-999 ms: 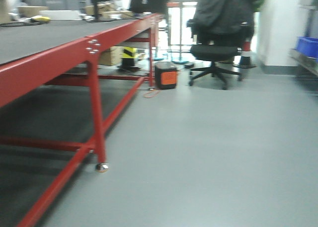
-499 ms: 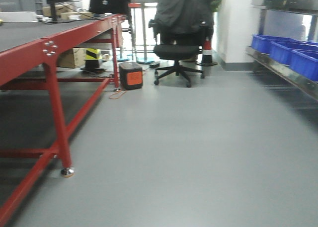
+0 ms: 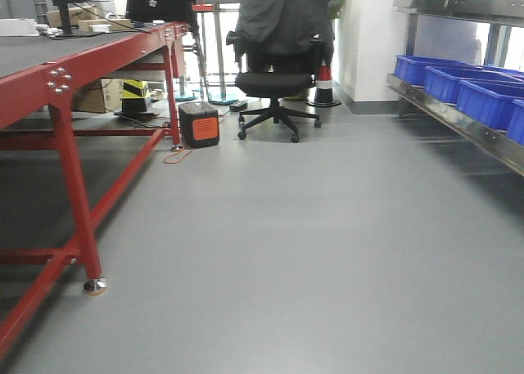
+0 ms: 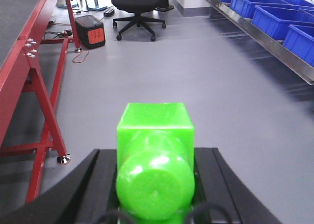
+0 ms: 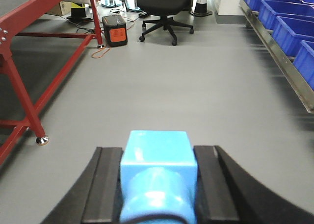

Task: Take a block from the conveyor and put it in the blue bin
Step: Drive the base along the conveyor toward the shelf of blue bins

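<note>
So the whole base is swinging round to the right. Over the last second the conveyor (image 3: 33, 55) has been sliding toward the left edge of the front view, and the blue bins (image 3: 483, 100) on the steel rack (image 3: 458, 122) are now filling the right edge, where only a corner was peeking in before. I'm reading that as the pickup being done and the robot heading for the drop. Going left to right: the belt is showing upper left as a flat, dull grey-green woven sheet, sitting in a glossy red-painted frame on thin legs. Then there's a boxy black-and-orange unit (image 3: 199, 124) sitting on the smooth grey floor (image 3: 327, 243), a black office chair (image 3: 274, 79) wearing a dark jacket (image 3: 282, 18), and the hard, shiny plastic bins. In the left wrist view, the left gripper (image 4: 156, 185) is pinching a glossy lime-green cube (image 4: 154, 123), round stud facing the camera. In the right wrist view, the right gripper (image 5: 158, 185) is clamping the block (image 5: 157, 153). It's sky-blue, smooth and square-edged with a round stud, sitting lower centre of frame, well apart from the bins.
</note>
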Robot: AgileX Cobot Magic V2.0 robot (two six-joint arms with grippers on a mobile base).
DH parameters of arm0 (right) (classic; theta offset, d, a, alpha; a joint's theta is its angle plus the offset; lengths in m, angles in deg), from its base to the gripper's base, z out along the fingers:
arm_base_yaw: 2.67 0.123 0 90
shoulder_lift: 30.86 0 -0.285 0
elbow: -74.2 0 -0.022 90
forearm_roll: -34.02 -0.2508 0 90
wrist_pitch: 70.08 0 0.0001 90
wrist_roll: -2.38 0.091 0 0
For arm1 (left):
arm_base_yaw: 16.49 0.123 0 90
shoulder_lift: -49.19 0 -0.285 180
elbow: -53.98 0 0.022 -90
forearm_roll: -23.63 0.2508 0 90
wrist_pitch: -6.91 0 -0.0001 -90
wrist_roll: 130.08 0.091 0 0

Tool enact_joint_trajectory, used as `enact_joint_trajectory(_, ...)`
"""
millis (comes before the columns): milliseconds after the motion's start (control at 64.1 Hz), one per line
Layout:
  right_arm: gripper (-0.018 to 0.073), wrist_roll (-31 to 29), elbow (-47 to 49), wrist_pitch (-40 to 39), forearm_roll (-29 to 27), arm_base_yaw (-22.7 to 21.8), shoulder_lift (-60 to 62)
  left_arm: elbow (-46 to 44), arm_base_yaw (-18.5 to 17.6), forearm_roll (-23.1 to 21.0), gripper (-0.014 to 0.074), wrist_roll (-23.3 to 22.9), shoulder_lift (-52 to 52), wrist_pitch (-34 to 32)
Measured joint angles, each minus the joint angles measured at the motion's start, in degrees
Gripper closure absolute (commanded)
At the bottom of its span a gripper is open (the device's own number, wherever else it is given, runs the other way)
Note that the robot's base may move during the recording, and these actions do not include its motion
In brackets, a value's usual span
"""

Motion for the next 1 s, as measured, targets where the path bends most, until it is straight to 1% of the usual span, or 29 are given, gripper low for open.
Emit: enact_joint_trajectory(999,0.0719,0.00,0.00,0.00,0.00,0.00,0.00,0.00,0.00,0.00,0.0707,0.00,0.00,0.00)
